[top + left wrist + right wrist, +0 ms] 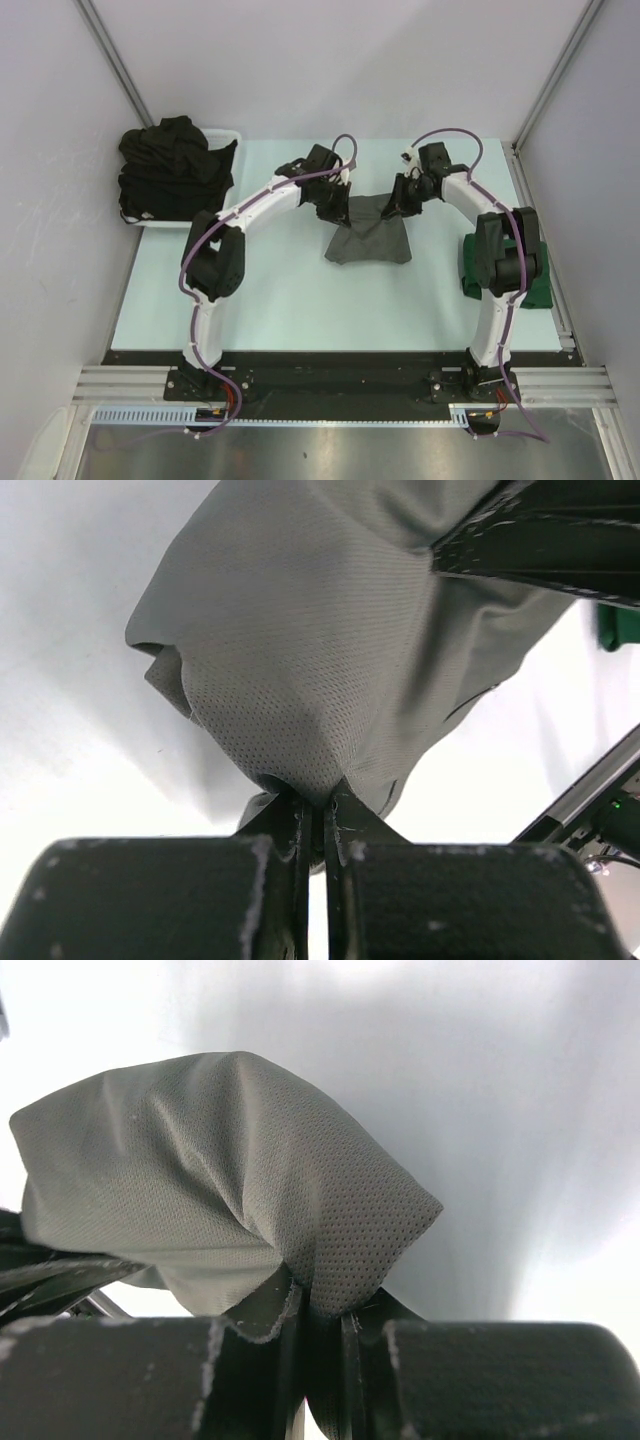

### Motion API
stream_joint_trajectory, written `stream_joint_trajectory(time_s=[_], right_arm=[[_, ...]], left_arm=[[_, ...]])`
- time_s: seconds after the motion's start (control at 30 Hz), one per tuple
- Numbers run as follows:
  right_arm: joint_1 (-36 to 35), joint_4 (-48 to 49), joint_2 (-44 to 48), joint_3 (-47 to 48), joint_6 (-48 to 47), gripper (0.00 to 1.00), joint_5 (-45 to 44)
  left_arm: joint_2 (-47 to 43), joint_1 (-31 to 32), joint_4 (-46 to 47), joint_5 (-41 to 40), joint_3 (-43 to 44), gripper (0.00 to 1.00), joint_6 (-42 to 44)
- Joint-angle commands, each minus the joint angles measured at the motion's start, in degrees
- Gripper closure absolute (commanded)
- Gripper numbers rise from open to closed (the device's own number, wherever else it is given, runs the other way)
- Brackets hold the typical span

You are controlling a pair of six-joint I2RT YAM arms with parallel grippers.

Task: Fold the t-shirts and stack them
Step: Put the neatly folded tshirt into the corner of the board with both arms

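A charcoal grey t-shirt [368, 238] hangs between my two grippers over the middle of the table, its lower edge resting on the surface. My left gripper [337, 203] is shut on its left upper corner; the grey mesh fabric [300, 660] bunches at the jaws [318, 805]. My right gripper [395, 205] is shut on the right upper corner; the fabric [230, 1170] folds over the jaws [325, 1305]. A folded dark green t-shirt [475, 270] lies at the table's right edge, partly hidden by my right arm. Several black t-shirts [175, 165] are heaped at the back left.
A white plastic basket [228, 134] at the back left holds the black heap. The pale table [280, 300] ends at a rail along the right side [545, 250]. Grey walls stand close on the left, back and right.
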State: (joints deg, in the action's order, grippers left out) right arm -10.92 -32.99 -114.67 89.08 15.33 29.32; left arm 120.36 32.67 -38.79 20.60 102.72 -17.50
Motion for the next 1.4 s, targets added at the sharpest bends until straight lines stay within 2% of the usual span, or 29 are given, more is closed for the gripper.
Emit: stream_joint_trajectory(time_s=[0.0, 0.47, 0.87, 1.37], right_arm=[[0.81, -1.63, 4.28, 2.59, -1.62, 1.0, -3.03], [2.04, -6.46, 11.83, 3.03, -5.22, 1.0, -9.9], [5.29, -8.58, 18.69, -1.09, -5.31, 1.0, -13.06], [5.91, -8.93, 27.92, -5.93, -5.58, 1.0, -17.1]], left_arm=[[-4.43, 1.52, -0.06, 1.28, 3.46, 1.0, 0.27], [-3.81, 8.02, -0.76, -1.17, 8.28, 1.0, -0.08], [-2.5, 12.5, -1.38, -3.11, 12.51, 1.0, -1.31], [-0.12, 17.61, -1.73, -4.43, 19.01, 1.0, -2.81]])
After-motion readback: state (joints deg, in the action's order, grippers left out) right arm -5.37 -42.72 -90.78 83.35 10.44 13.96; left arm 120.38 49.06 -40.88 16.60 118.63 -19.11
